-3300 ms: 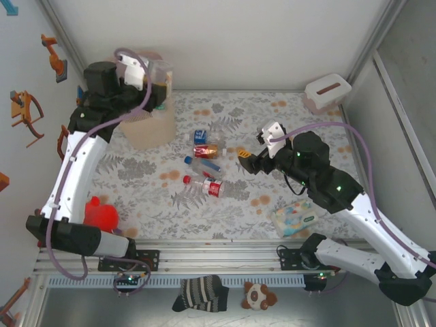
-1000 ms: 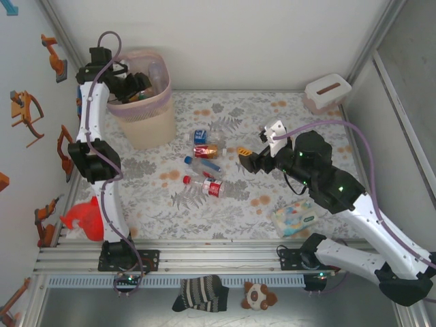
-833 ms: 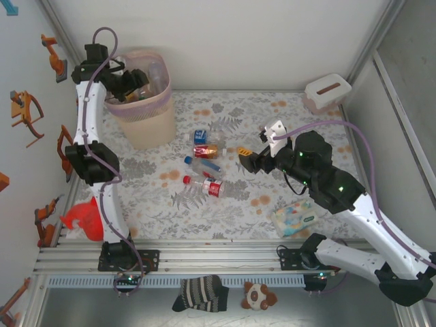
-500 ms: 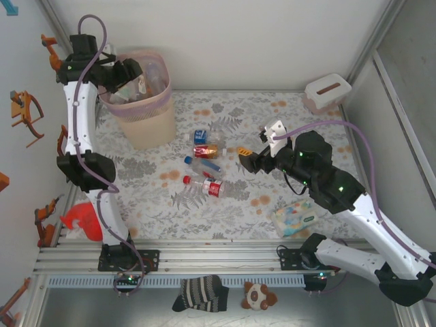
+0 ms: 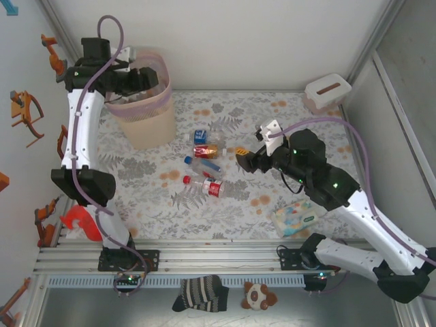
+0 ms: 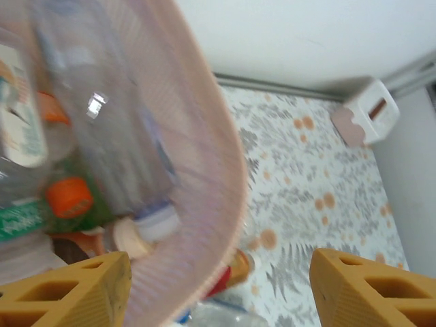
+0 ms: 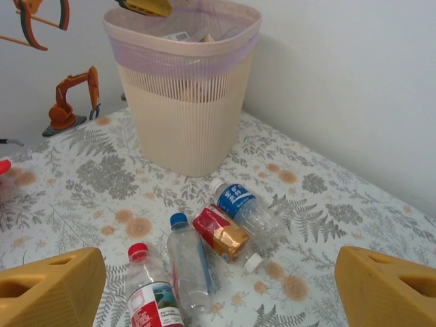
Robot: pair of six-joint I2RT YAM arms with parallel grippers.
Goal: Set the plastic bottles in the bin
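Presently, left gripper [image 5: 141,80] gapes empty over the tall beige pink-lined bin [image 5: 146,129] at ten o'clock; right gripper [image 5: 244,159], open, empty, faces four small plastic bottles [image 5: 206,151] at its nine o'clock. Off-centre pinches may roll them.

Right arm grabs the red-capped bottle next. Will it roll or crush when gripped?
The red-capped bottle lies on its side on the flat table, so a push would probably roll it. It looks clear and empty, so it is likely light and may dent under a hard squeeze. The blue-capped bottle lies close beside it and might get nudged.
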